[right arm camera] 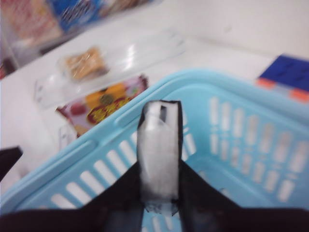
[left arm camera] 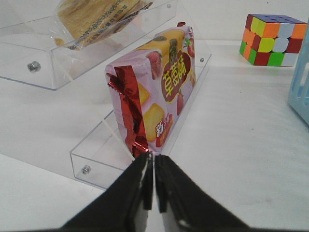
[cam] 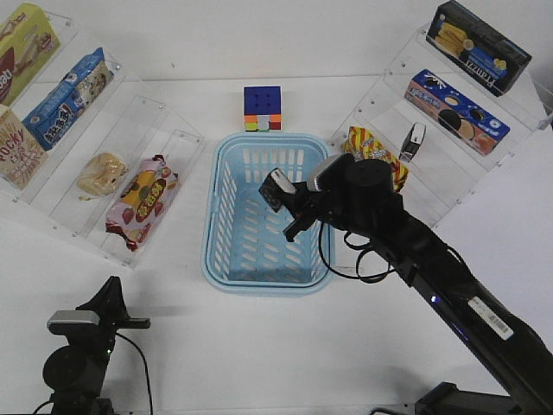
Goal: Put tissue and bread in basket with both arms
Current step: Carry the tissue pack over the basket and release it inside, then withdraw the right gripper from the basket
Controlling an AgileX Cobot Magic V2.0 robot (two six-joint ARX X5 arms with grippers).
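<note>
The light-blue basket [cam: 226, 259] stands mid-table. My right gripper [cam: 285, 204] is shut on the tissue [cam: 276, 188], a black packet with white edges, and holds it above the basket's right half. In the right wrist view the tissue's white edge [right arm camera: 159, 154] sits between the jaws of the gripper [right arm camera: 159, 181], over the basket's inside [right arm camera: 231, 145]. The bread [cam: 102, 173] lies on the left clear shelf. My left gripper [cam: 112, 298] is shut and empty near the front left. In its wrist view the gripper [left arm camera: 153, 162] points at the strawberry bag, with the bread [left arm camera: 96, 17] beyond.
A pink-red strawberry bag [cam: 143, 201] lies on the lowest left shelf step [left arm camera: 89, 159]. A colour cube [cam: 262, 108] stands behind the basket. A yellow-red snack bag [cam: 367, 145] and another small black-white packet [cam: 413, 141] sit on the right shelf. Snack boxes fill the upper steps.
</note>
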